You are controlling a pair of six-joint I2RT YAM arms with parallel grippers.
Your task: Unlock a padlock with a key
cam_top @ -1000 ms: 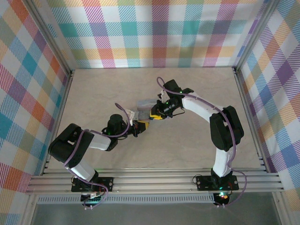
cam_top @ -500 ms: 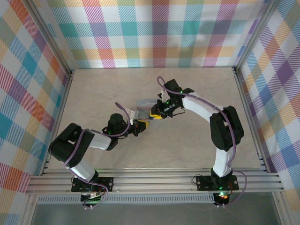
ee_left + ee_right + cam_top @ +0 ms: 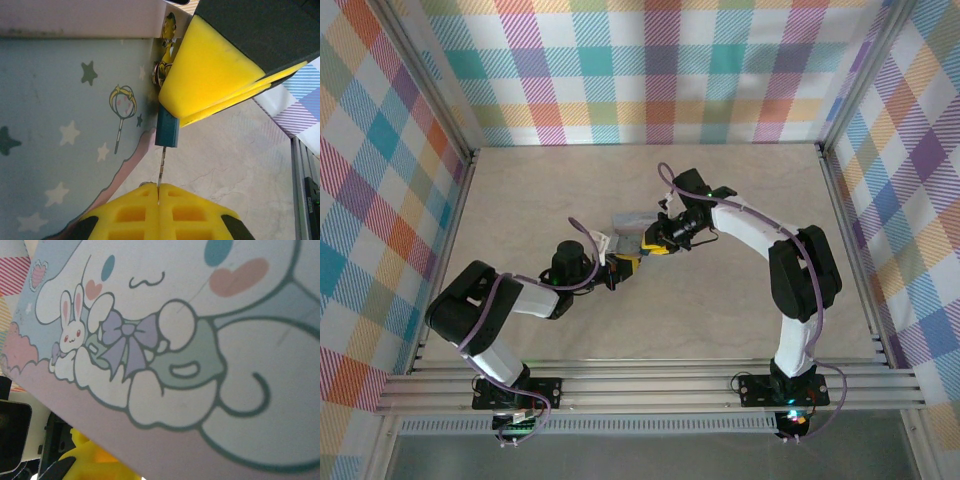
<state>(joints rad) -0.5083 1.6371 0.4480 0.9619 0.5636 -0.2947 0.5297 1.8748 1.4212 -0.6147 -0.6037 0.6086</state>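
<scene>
Tin box (image 3: 632,222): on the table (image 3: 520,200), near its middle. My left gripper (image 3: 159,192) is before it and my right gripper (image 3: 653,247) is at its right.
Padlock (image 3: 167,131): at the box's side edge, in my right fingertips.
Key (image 3: 160,170): between the padlock and my left fingertips, touching both.

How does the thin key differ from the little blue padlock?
The key is a pale, hair-thin metal sliver; the padlock is a chunkier teal block. The key is pinched in the left gripper; the padlock is clamped in the right gripper. Both are tiny beside the tin box.
</scene>
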